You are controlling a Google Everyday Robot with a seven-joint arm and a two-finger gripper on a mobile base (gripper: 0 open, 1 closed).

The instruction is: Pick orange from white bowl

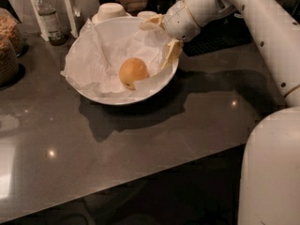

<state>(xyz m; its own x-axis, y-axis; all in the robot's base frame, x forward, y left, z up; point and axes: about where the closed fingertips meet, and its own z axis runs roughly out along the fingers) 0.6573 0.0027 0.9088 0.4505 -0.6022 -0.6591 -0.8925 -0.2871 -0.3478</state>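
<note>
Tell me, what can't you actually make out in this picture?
All in the camera view:
- The underside of the orange, sunk in the crumpled paper lining the white bowl.
- The bowl's far right rim, behind the gripper, which hangs open over it.
- The label of the bottle, too small to read.
- The jar, cut off by the left edge.

Gripper hovering at the white bowl's right rim, orange lying inside.

The gripper (161, 39) is hanging over the right edge of the white bowl (145, 93), its two tan fingers (171, 54) standing spread apart, just right of the orange (133, 72) and not touching it. The orange is resting on the crumpled white paper (96, 55) lining the bowl, which is sitting on a dark countertop (140, 144). A bottle (47, 18) and a small upturned bowl (111, 11) are standing behind.
</note>
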